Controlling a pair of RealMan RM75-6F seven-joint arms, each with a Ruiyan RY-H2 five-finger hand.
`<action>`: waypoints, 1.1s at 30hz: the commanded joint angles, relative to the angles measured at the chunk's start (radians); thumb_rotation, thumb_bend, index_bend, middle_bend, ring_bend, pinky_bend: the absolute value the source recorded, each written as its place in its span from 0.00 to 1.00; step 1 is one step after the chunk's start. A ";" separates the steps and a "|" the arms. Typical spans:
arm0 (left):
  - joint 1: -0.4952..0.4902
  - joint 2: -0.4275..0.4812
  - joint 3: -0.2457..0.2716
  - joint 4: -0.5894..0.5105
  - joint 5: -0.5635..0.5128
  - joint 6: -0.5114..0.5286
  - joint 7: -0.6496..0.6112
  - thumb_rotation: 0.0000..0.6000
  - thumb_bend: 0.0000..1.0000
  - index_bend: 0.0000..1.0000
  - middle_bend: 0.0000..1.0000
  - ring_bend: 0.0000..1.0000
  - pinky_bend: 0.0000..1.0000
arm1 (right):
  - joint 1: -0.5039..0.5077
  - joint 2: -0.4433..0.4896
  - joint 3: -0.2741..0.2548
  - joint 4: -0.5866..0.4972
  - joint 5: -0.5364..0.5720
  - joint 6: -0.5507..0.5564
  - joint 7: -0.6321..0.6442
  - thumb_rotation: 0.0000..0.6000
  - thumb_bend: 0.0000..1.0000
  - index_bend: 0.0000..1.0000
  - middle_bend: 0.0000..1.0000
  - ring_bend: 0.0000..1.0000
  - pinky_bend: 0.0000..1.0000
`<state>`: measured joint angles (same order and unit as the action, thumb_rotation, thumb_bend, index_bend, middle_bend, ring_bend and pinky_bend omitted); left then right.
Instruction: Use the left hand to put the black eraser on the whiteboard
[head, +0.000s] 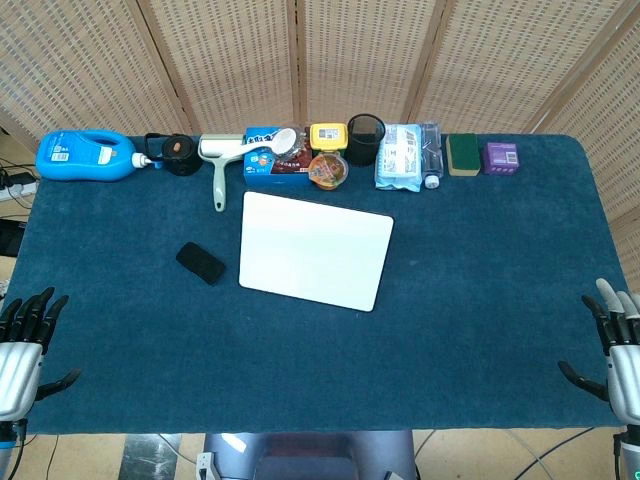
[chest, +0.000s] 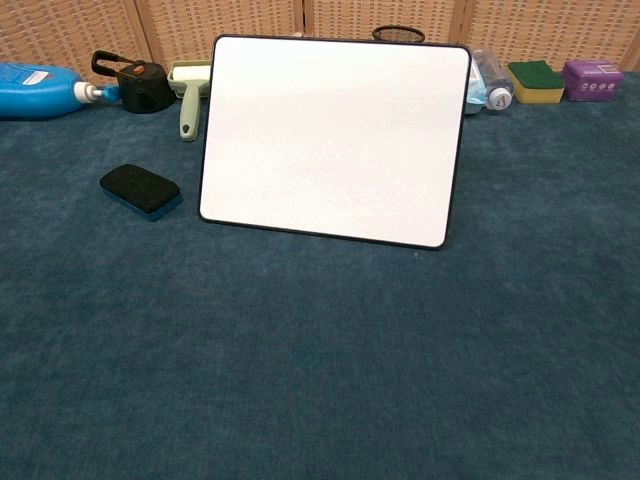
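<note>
The black eraser (head: 200, 262) (chest: 141, 190) lies flat on the blue cloth just left of the whiteboard (head: 315, 249) (chest: 333, 138), a small gap between them. The whiteboard is a blank white rectangle with a dark rim, propped up at a tilt in the middle of the table. My left hand (head: 24, 345) hangs at the table's front left corner, fingers spread, holding nothing, well short of the eraser. My right hand (head: 618, 348) sits at the front right edge, fingers spread and empty. Neither hand shows in the chest view.
Along the far edge stand a blue bottle (head: 86, 155), a black lid (head: 180, 153), a lint roller (head: 219, 165), a snack box (head: 275, 157), a yellow tin (head: 328, 135), a black cup (head: 365, 138), a wipes pack (head: 407, 155), a sponge (head: 462, 154) and a purple box (head: 500, 157).
</note>
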<state>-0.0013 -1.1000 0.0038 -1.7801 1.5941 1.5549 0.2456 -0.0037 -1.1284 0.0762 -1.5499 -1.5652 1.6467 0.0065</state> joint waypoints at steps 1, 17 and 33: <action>0.000 0.002 0.001 -0.002 0.002 0.002 -0.002 1.00 0.05 0.00 0.00 0.00 0.01 | 0.002 -0.003 0.000 0.003 0.004 -0.007 -0.001 1.00 0.00 0.12 0.04 0.03 0.00; -0.273 0.067 -0.109 0.149 -0.023 -0.329 -0.324 1.00 0.11 0.00 0.00 0.00 0.01 | 0.008 -0.020 -0.005 0.008 0.012 -0.033 -0.034 1.00 0.00 0.12 0.04 0.03 0.00; -0.604 -0.167 -0.153 0.540 -0.077 -0.700 -0.320 1.00 0.11 0.00 0.00 0.00 0.08 | 0.052 -0.048 0.030 0.047 0.107 -0.136 -0.045 1.00 0.00 0.12 0.04 0.03 0.00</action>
<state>-0.5722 -1.2304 -0.1427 -1.2771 1.5248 0.8822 -0.0927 0.0445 -1.1732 0.1029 -1.5088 -1.4645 1.5171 -0.0405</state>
